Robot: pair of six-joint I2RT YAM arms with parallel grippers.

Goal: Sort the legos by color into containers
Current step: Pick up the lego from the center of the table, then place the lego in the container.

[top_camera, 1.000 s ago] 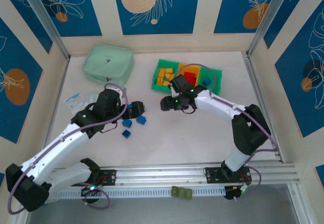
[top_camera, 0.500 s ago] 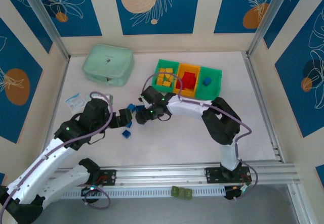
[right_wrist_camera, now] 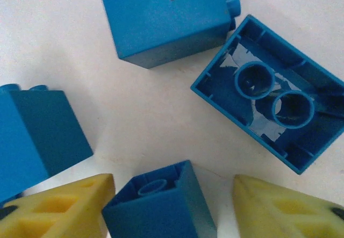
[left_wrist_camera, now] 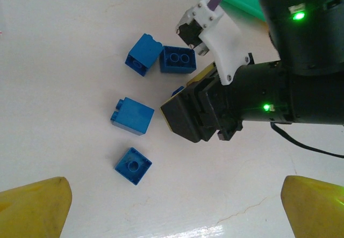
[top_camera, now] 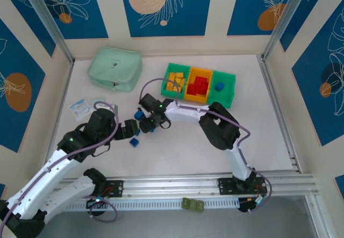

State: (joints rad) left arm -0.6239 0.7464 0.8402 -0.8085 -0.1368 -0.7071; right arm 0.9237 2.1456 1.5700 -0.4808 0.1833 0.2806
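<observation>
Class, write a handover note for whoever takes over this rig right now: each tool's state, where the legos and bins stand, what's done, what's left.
Left tool: open, empty, above the loose blue legos.
Right tool: open, straddling a blue lego, not closed.
Done: yellow legos in the left green bin, red legos in the orange bin, a single blue lego in the right green bin.
Left: about five loose blue legos on the table.

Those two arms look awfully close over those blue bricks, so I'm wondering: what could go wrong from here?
The right gripper stands open around one small blue brick, with a neighbouring blue brick right beside one finger; closing could shove it or pinch both. The left gripper, also open, hangs close by, so the arms might bump.
</observation>
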